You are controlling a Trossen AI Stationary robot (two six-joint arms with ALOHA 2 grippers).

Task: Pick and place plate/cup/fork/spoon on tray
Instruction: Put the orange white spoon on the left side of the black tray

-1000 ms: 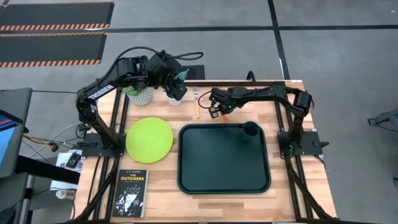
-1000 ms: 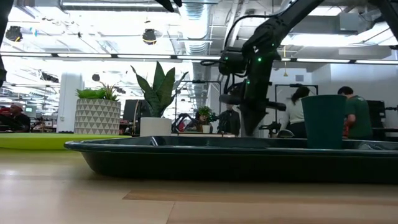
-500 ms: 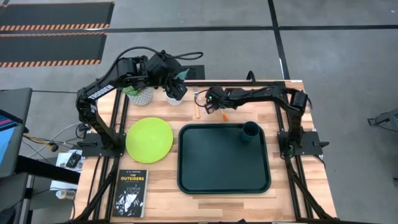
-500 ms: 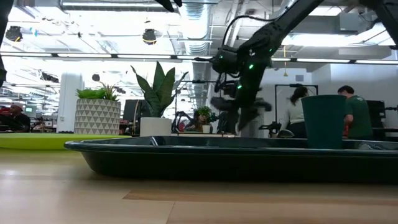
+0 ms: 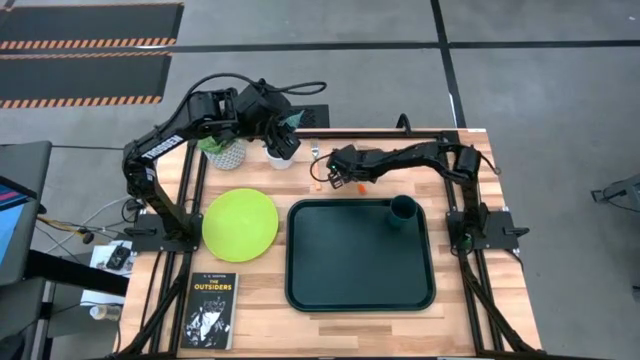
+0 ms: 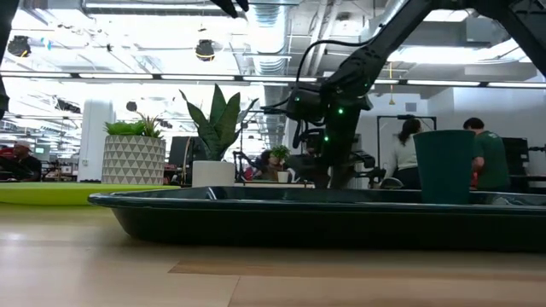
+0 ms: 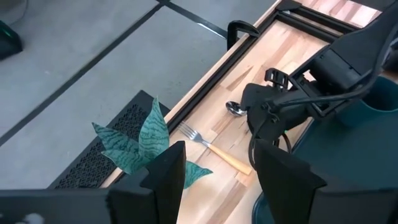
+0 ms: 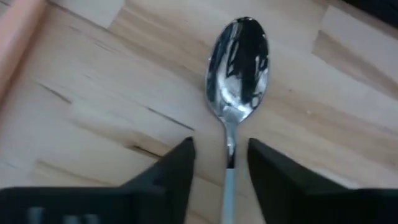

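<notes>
The spoon [image 8: 239, 62] lies flat on the bare wood behind the tray [image 5: 360, 290], its red-orange handle end [image 5: 354, 185] showing beside the gripper. My right gripper [image 8: 221, 147] is low over it and open, one finger on each side of the thin neck, with a gap showing on both sides. The fork [image 7: 215, 147] lies just to the spoon's left. The cup [image 5: 404, 210] stands upright in the tray's far right corner. The lime-green plate [image 5: 240, 225] rests flat on the table left of the tray. My left gripper [image 7: 221, 163] waits open, raised at the far left.
Two plant pots [image 5: 228, 152] stand at the far left under my left arm, one with long leaves [image 7: 142, 142]. A black book [image 5: 212, 310] lies at the near left. People stand in the room beyond the table [image 6: 486, 153].
My right gripper has come down close to the wood over the spoon. The spoon, fork, cup and plate lie where they were.
</notes>
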